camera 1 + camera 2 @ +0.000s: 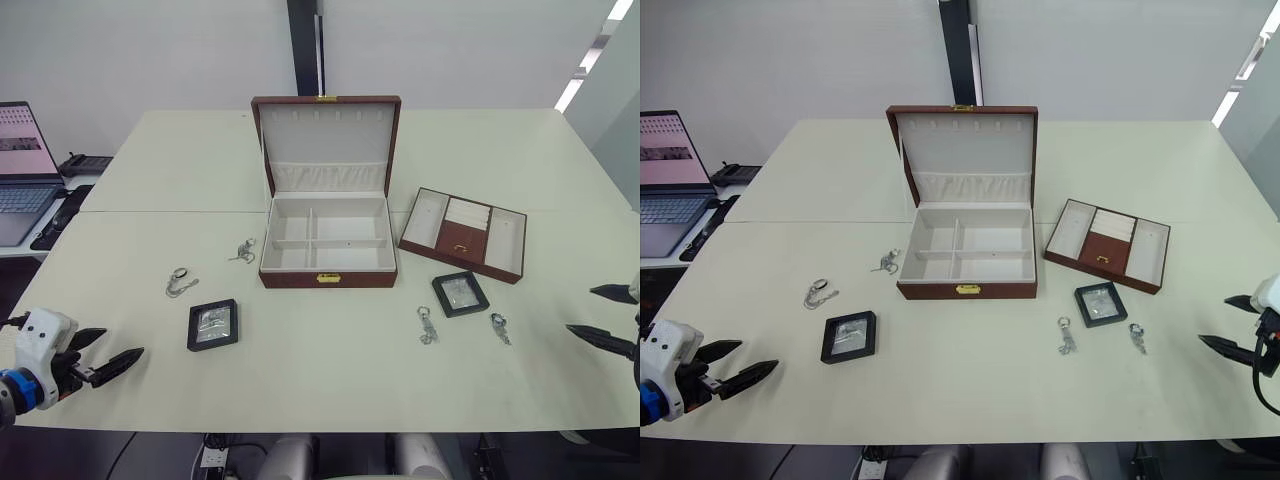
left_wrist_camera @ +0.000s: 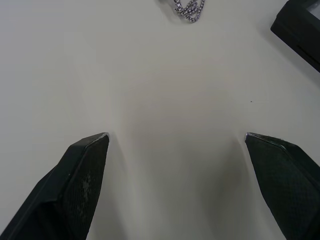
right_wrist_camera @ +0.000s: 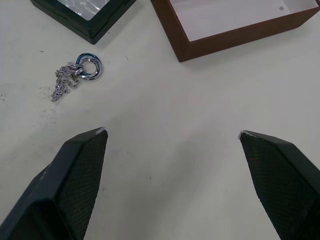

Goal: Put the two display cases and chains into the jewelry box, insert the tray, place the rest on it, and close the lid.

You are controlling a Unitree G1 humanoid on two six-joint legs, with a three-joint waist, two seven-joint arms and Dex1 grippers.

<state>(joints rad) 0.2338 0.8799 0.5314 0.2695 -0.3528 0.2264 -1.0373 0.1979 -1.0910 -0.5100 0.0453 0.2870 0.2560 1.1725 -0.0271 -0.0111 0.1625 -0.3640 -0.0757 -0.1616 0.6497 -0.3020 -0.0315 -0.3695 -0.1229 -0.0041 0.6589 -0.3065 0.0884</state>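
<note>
Left eye view showed the large reddish-brown wooden jewelry box standing open at the centre of the pale cream table, its cream-lined lid upright and its divided compartments unfilled. To the box's right lay the shallow brown tray; nearer the robot sat two black-framed square display cases, one on the left and one on the right. Two silvery chains lay left of the box, two ringed trinkets right. The left gripper hovered, fingers spread and empty, nearer the left case, which lay ahead and inboard; the right gripper, likewise open and empty, was closer to the right case.
</note>
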